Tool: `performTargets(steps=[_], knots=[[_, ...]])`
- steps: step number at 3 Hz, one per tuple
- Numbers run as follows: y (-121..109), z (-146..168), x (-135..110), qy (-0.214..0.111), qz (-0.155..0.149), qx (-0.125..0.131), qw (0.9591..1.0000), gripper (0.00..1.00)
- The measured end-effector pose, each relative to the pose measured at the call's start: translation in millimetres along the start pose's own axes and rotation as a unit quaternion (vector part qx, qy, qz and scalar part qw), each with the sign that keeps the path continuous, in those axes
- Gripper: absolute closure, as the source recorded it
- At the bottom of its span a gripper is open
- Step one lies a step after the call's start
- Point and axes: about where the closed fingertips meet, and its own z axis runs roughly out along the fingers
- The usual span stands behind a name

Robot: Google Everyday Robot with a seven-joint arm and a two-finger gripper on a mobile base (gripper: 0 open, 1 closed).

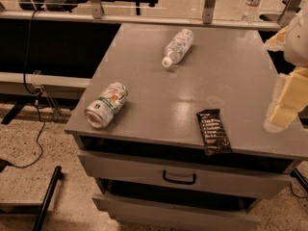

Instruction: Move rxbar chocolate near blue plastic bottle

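Note:
The rxbar chocolate [213,131] is a flat black wrapper with white lettering. It lies near the front edge of the grey table [231,71], right of centre. The blue plastic bottle [178,46] lies on its side at the back middle of the table, with its white cap pointing toward the front left. My gripper [280,110] is cream-coloured and hangs at the right edge of the view. It is above the table's right side, to the right of the bar and apart from it. It holds nothing that I can see.
A green-and-white soda can [107,105] lies on its side at the front left of the table. A taller clear bottle [253,1] stands beyond the table at the back right. Drawers with a black handle [179,178] sit below the tabletop. A rail runs along the back.

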Motion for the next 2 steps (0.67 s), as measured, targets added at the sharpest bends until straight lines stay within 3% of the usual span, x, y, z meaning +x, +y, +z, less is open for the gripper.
performTargets(steps=[2], knots=[[0.4,10.8,-4.6,-0.006,0.011,-0.009,0.9999,0.0]])
